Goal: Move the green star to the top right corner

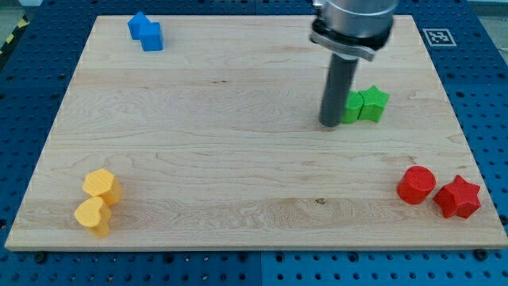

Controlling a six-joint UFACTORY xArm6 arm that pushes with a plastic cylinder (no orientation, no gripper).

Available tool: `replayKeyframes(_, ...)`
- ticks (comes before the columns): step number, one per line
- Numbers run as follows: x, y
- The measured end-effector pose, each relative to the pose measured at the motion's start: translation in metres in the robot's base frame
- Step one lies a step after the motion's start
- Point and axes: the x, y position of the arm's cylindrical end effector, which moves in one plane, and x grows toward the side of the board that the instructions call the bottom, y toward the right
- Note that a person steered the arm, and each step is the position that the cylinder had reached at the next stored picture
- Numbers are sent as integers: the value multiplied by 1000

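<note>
The green star (374, 103) lies on the wooden board (238, 159) at the right, a little above mid-height. A green block (352, 106), its shape unclear, touches the star's left side. My tip (329, 124) rests on the board right at the left edge of that green block, partly hiding it. The rod rises from there toward the view's top.
Two blue blocks (146, 32) sit together near the top left corner. A yellow hexagon (101, 185) and a yellow heart (93, 215) sit at the bottom left. A red cylinder (416, 184) and a red star (458, 197) sit at the bottom right.
</note>
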Motion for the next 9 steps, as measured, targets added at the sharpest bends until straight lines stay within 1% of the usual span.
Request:
replayKeyframes(1,15,31)
replayKeyframes(2,13,51)
replayKeyframes(4,-18,57)
replayKeyframes(5,-45,62)
replayKeyframes(7,-118,63)
replayKeyframes(8,-142,63)
replayKeyframes(9,-143,58)
